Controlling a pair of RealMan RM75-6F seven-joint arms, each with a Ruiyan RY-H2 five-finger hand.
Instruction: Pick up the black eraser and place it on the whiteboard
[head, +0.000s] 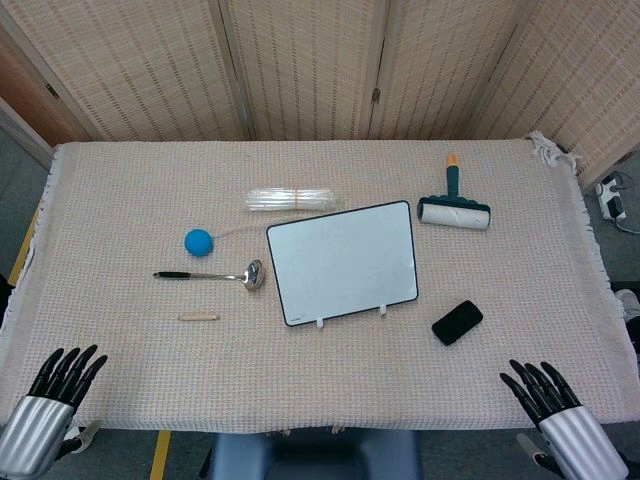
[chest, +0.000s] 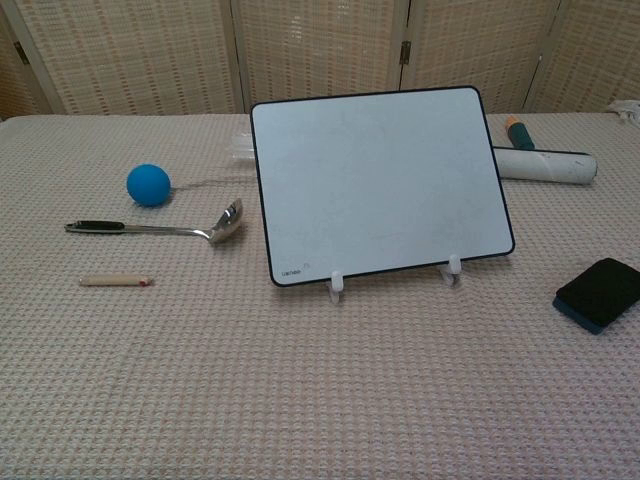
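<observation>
The black eraser (head: 457, 322) (chest: 598, 293) lies flat on the cloth, just right of the whiteboard's front right corner. The whiteboard (head: 343, 261) (chest: 378, 182), white with a black rim, stands in the middle of the table. My right hand (head: 545, 394) hovers above the near right edge, fingers spread and empty, a short way nearer than the eraser. At the near left corner my left hand (head: 62, 378) hovers the same way, far from both. Neither hand shows in the chest view.
A blue ball (head: 198, 241), a ladle (head: 212, 274) and a small wooden stick (head: 198, 317) lie left of the board. A bundle of clear straws (head: 291, 199) sits behind it. A lint roller (head: 454, 208) lies at the back right. The table is covered by a beige woven cloth (head: 320, 380).
</observation>
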